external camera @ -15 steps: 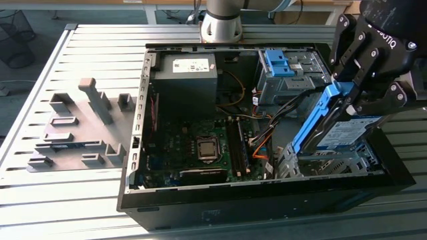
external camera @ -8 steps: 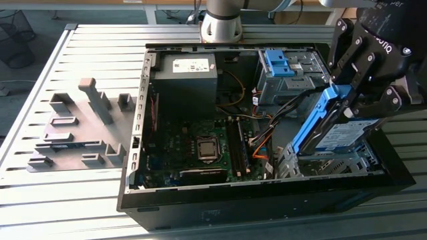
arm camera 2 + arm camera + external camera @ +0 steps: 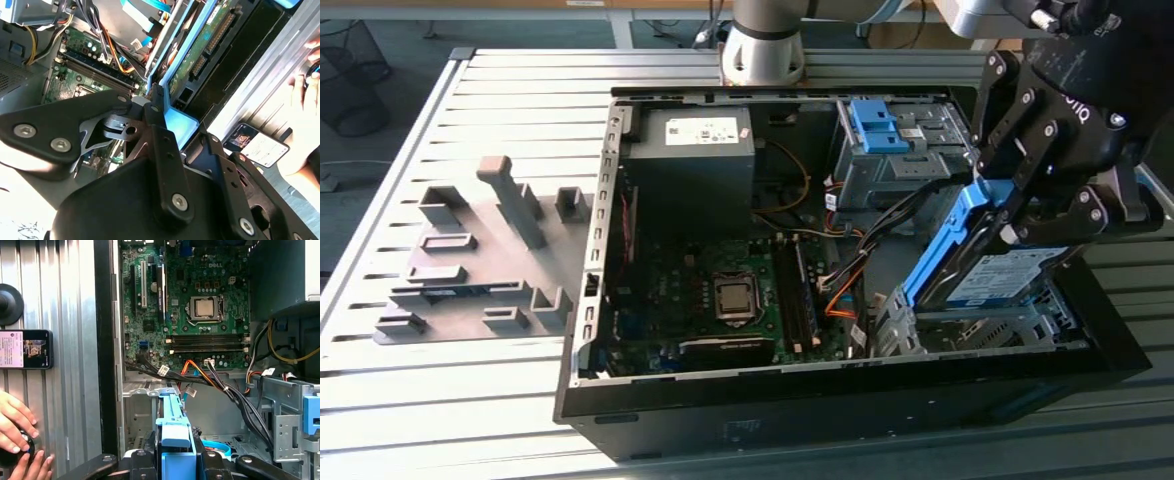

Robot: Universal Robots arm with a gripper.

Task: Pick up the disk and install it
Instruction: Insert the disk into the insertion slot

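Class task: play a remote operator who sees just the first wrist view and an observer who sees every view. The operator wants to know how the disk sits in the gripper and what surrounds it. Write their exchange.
Operator: I see a blue carrier frame between the black gripper links. Is a drive in it?
Observer: Yes. In the exterior view the disk, silver with a white-and-blue label, hangs tilted in the gripper.
Operator: Where is it relative to the case?
Observer: Above the metal drive cage at the computer case's near corner on the exterior view's right.
Operator: Anything else on the table?
Observer: A grey fixture plate with upright blocks lies on the exterior view's left of the case.
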